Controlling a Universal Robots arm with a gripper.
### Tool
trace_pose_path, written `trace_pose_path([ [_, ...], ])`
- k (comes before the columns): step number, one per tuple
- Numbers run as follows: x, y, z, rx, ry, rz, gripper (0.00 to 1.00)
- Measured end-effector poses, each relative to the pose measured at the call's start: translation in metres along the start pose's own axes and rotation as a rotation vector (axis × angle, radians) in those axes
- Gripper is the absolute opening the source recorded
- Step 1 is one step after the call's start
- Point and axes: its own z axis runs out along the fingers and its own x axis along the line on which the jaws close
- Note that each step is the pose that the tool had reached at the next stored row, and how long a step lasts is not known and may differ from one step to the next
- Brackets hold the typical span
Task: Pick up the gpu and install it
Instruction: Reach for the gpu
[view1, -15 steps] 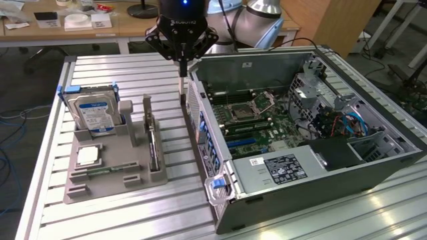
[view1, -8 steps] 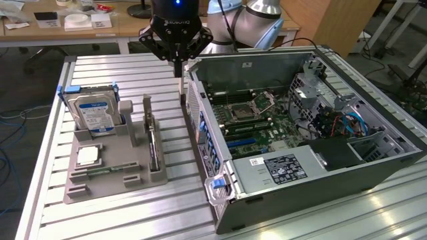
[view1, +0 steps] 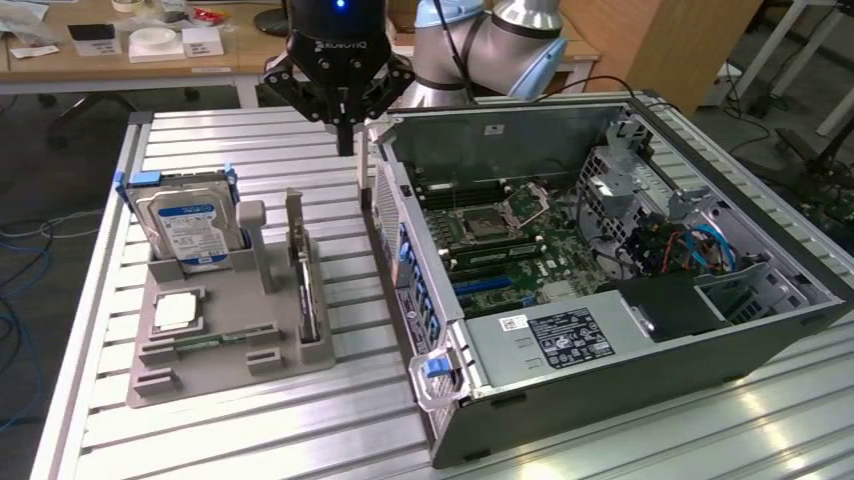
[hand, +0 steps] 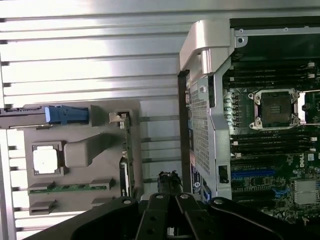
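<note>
**GPU parked in tray, pincer shut & empty**

Tray: grey moulded holder on the slatted counter, at 9 o'clock of the PC case in the ext. view. Contents:
- hard drive, blue-white label, standing upright at the tray's 12 o'clock end
- CPU chip, flat in a square recess approx mid-tray
- memory stick, on its long edge in a slot just at 6 o'clock of the chip
- gpu, on edge in the long slot along the tray's 3 o'clock side, silver bracket end toward 12

Case: on its side, open face up. Inside:
- motherboard w/ CPU socket approx centre
- power supply w/ labels at 6 o'clock
- blue cables at 3 o'clock

Pincer: fingers pressed together, nothing between them. It hangs pointing down over the counter, above the gap betw. tray and case, near the case's 11 o'clock corner.

Gpu vs pincer: in the ext. view the gpu sits at approx 7 o'clock of the pincer, lower down, well apart, no contact. The wrist view shows bare counter slats betw. the fingertips and the card's edge.
</note>
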Motion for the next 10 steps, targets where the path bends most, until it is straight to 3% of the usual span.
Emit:
trace_pose_path([
  [10,0.018,-0.0028,-0.0005,0.0000,0.0000,0.000,0.10],
])
